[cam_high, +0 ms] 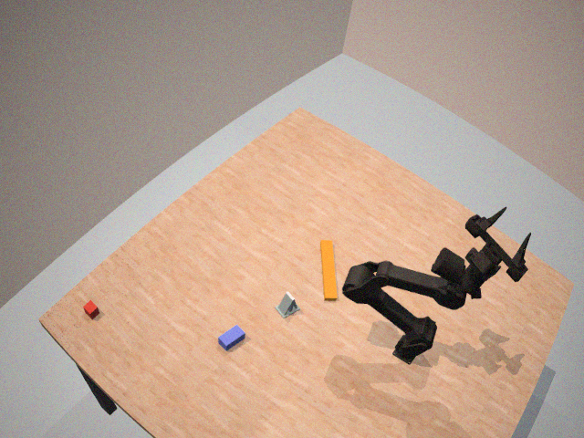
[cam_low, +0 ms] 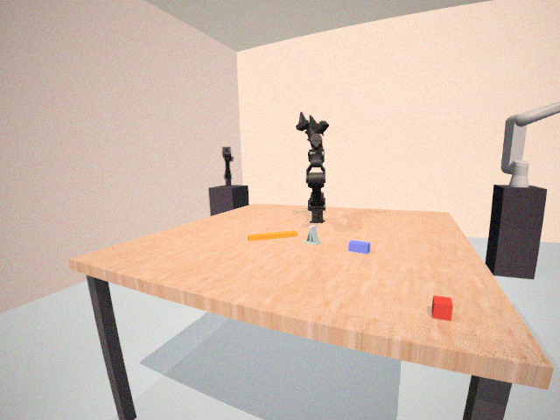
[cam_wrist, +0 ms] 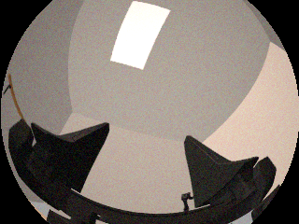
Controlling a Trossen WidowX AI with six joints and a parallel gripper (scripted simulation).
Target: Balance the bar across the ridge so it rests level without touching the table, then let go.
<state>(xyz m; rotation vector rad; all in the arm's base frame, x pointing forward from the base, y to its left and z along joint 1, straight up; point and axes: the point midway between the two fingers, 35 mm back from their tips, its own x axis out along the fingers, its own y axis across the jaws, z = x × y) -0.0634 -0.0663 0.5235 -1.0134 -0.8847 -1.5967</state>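
Note:
An orange bar point(cam_high: 328, 270) point(cam_low: 272, 235) lies flat on the table point(cam_high: 264, 188) point(cam_low: 203, 262). A small pale grey-green ridge point(cam_high: 286, 305) point(cam_low: 311, 235) stands on the table a little way from the bar, not touching it. My gripper point(cam_high: 517, 220) point(cam_wrist: 148, 131) is wide open with nothing between its fingers. It is raised high above the table, on the far side of the arm's base from the bar and ridge, and points up and away from them. The wrist view shows mainly walls and ceiling between the fingers.
A blue block point(cam_high: 231, 337) point(cam_low: 359, 247) lies near the ridge, on the side away from the bar. A red cube point(cam_high: 91, 308) point(cam_low: 442, 307) sits near a table corner. Beyond the table, other arms stand on dark pedestals point(cam_low: 515, 230) point(cam_low: 228, 199).

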